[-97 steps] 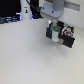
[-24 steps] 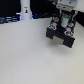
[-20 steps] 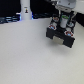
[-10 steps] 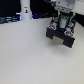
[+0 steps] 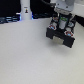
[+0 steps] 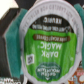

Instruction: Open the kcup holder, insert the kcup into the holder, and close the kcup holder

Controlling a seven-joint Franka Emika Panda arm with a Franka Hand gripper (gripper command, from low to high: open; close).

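The kcup holder [image 5: 61,34] is a black box at the far right of the exterior view, with a notch in its front. Light round pods [image 5: 52,25] sit on its top. My white-and-grey gripper [image 5: 62,21] hangs straight over the holder, with a bit of green between the fingers. In the wrist view the kcup [image 6: 47,42] fills the picture: a white lid with green print and a pale rim. Dark shapes press at both of its sides. The gripper looks shut on the kcup. The fingertips are hidden.
A white bottle-like post [image 5: 24,9] stands at the back of the exterior view's left, in front of dark equipment. The pale table [image 5: 25,55] spreads out in front of and to the left of the holder.
Over several seconds the gripper has moved from in front of the holder to above it. In the last second it hardly moves.
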